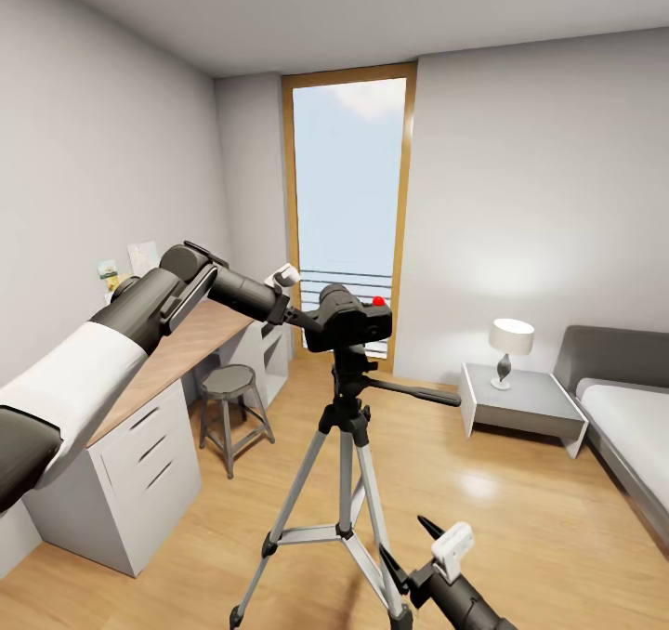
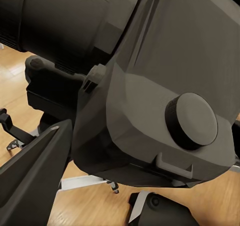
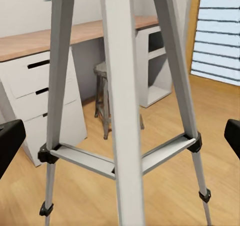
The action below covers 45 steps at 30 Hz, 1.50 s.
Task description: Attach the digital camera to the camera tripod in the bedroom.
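The digital camera (image 1: 348, 316) is sitting on the camera tripod (image 1: 346, 481) straight before me, my left hand (image 1: 299, 317) meeting it from the left. The surface (image 1: 177, 351) and stool (image 1: 231, 411) are lying left, the nightstand (image 1: 520, 405) and bed (image 1: 627, 421) right, the window (image 1: 348, 203) straight ahead.

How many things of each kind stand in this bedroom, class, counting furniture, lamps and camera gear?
Furniture: 4 – desk, stool, nightstand, bed
Lamps: 1 – lamp
Camera gear: 2 – camera, tripod
Total: 7
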Available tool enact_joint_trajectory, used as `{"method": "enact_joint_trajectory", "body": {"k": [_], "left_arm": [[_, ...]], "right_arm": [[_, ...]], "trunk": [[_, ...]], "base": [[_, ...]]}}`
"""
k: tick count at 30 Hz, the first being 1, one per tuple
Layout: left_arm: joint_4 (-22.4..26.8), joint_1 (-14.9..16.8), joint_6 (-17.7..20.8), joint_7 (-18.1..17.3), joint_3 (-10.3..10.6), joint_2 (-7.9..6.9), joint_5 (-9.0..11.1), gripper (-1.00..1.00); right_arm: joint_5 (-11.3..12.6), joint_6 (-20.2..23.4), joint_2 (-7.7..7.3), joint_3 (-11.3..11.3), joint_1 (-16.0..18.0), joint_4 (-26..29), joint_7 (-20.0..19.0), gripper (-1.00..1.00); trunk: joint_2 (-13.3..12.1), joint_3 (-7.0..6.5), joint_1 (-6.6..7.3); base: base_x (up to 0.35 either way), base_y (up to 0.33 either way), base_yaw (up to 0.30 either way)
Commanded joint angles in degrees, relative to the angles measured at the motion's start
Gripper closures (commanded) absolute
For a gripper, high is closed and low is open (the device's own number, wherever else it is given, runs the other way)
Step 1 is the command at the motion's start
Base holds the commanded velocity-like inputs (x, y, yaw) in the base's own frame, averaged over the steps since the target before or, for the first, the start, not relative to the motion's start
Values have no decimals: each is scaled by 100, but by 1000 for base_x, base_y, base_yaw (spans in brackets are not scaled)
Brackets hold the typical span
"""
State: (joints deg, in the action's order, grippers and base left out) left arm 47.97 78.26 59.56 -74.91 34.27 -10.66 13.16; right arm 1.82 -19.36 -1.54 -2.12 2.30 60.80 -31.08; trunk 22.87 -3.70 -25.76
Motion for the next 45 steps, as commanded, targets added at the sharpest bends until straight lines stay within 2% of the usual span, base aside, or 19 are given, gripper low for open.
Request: {"method": "enact_joint_trajectory", "body": {"k": [1,8,19,26,31,38,45], "left_arm": [[2,5,44,-6,16,-6,20,100],[2,5,44,-6,11,-6,20,100],[2,5,44,-6,10,-7,20,100],[2,5,44,-6,3,-5,20,100],[2,5,44,-6,1,-4,20,100],[2,2,44,-6,7,-6,20,100],[2,5,44,-6,9,-7,20,100]], "right_arm": [[19,-10,-4,-8,5,0,11,-100],[19,98,1,-8,64,9,246,-100],[12,326,44,-8,213,8,363,-100],[-25,373,158,-23,268,-16,372,-100],[-111,383,226,-256,277,-35,393,-100],[-171,382,248,-664,279,-119,858,-100],[-177,380,252,-819,285,-181,994,-100]], "trunk": [[5,3,-2],[5,3,-2],[5,3,-2],[5,3,-2],[5,3,-2],[5,3,-2],[5,3,-2]], "base": [[0,0,0],[0,0,0],[0,0,0],[0,0,0],[0,0,0],[0,0,0],[0,0,0]]}}
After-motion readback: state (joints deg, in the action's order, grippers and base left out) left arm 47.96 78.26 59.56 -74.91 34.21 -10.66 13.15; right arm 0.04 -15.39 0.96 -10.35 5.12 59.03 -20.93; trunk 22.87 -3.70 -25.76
